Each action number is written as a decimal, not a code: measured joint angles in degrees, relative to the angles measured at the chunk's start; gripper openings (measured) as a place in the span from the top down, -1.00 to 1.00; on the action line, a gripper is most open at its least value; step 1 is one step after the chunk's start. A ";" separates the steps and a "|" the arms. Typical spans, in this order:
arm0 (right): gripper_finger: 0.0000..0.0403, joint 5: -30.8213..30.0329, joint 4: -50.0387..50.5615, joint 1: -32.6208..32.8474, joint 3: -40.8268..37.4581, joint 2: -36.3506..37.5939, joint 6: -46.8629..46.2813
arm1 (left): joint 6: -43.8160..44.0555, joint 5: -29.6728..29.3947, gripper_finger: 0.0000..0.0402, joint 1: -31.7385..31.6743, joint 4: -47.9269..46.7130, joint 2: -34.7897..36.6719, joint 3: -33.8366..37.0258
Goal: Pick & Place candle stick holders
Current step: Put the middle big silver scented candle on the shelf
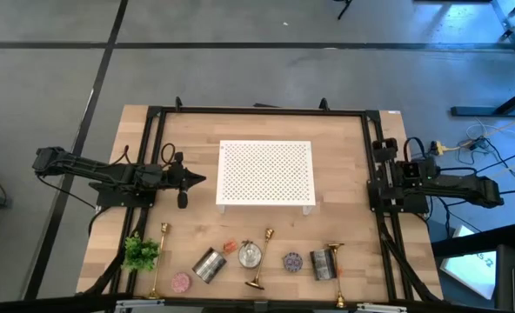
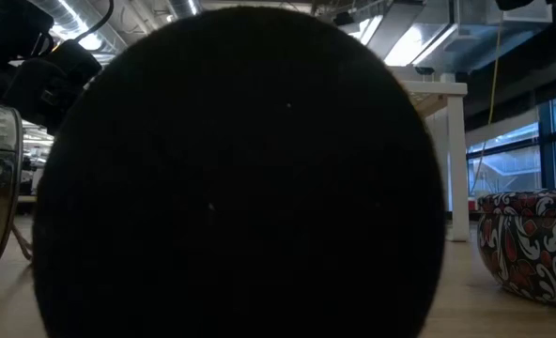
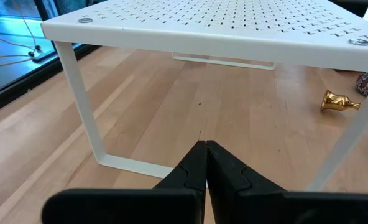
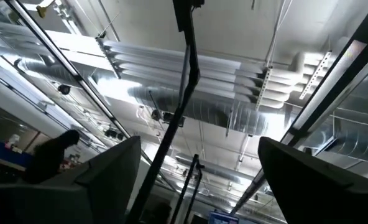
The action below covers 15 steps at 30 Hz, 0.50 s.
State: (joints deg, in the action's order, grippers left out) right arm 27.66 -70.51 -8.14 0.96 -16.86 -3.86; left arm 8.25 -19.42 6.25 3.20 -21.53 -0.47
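Three gold candle stick holders lie near the table's near edge: one at the left (image 1: 159, 261), one in the middle (image 1: 263, 258), one at the right (image 1: 337, 263). The left wrist view shows one gold end (image 3: 339, 101) beyond the rack's leg. My left gripper (image 3: 206, 147) is shut on nothing and hovers level at the left side of the white perforated rack (image 1: 265, 174). My right gripper (image 4: 199, 165) is open and empty, folded back at the table's right edge (image 1: 411, 174) and pointing up at the ceiling.
Silver tins (image 1: 210, 265) (image 1: 250, 254) (image 1: 321, 263), a pink candle (image 1: 181, 282), a purple candle (image 1: 293, 260) and a green plant (image 1: 141, 252) lie among the holders. A dark round shape (image 2: 240, 178) blocks most of the low view. Bare wood shows under the rack (image 3: 190, 118).
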 joint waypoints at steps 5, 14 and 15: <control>-0.63 0.27 7.41 2.07 4.39 -1.09 -6.59 | -5.25 -0.86 0.99 0.01 0.02 0.01 0.00; -0.63 1.30 23.64 8.28 16.25 -12.70 -7.56 | -18.25 -2.05 0.99 0.01 0.17 -0.01 -0.02; -0.63 1.05 24.06 9.04 17.25 -14.43 -7.48 | -17.69 -2.03 0.99 0.01 0.22 -0.01 -0.01</control>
State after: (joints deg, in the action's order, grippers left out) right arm 28.71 -46.45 0.90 18.21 -31.30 -11.35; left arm -9.44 -21.45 6.26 3.42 -21.54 -0.48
